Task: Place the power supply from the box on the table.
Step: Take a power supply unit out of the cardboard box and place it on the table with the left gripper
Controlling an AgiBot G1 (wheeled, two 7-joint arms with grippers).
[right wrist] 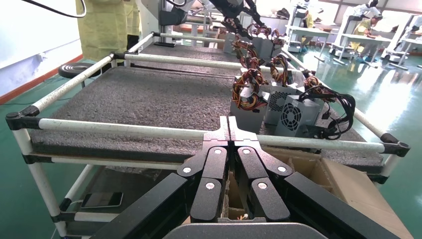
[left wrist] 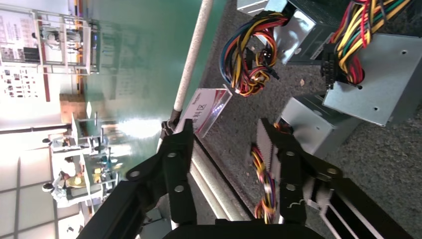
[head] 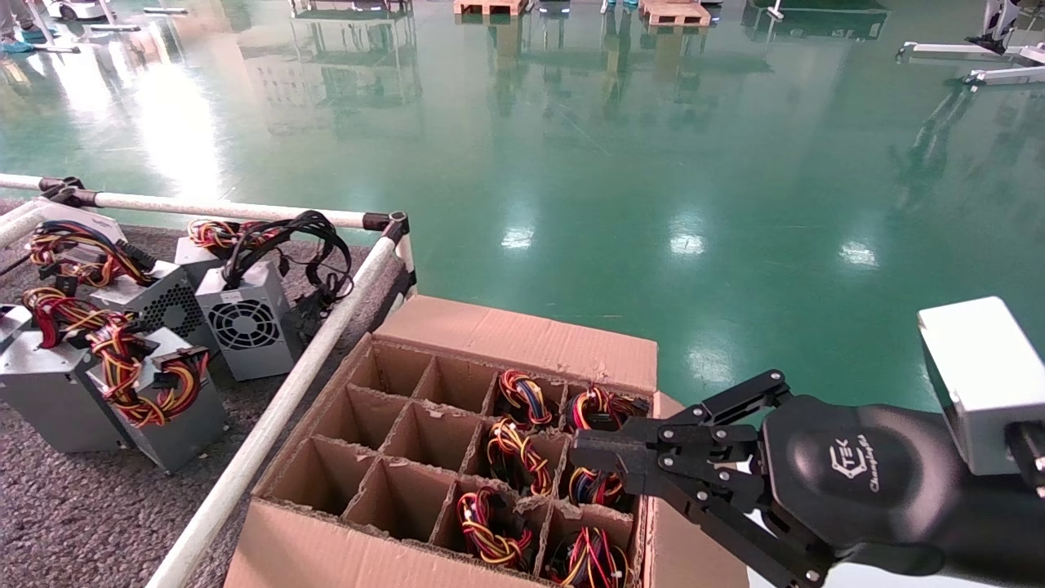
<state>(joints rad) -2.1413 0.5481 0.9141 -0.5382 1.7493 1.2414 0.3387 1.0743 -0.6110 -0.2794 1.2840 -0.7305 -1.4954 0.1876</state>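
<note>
Green floor fills the head view's top; the right gripper, fingers together and empty, hovers over the box at lower centre, above a supply. It should open before descending. Left wrist view: left gripper apart over the table. Right wrist view: closed fingertips confirm.

Counted on the table: at least six grey power supplies, each with a wire bundle. Counted in the box: one carton holding a grid of about twelve cells, three rows by four. Six cells on the left bare. Six wire bundles visible in the remaining cells on the right side, one per cell. White tube rails edging the table: more than two in head view, joined at two places by black joints. Grippers in head view: one.
</note>
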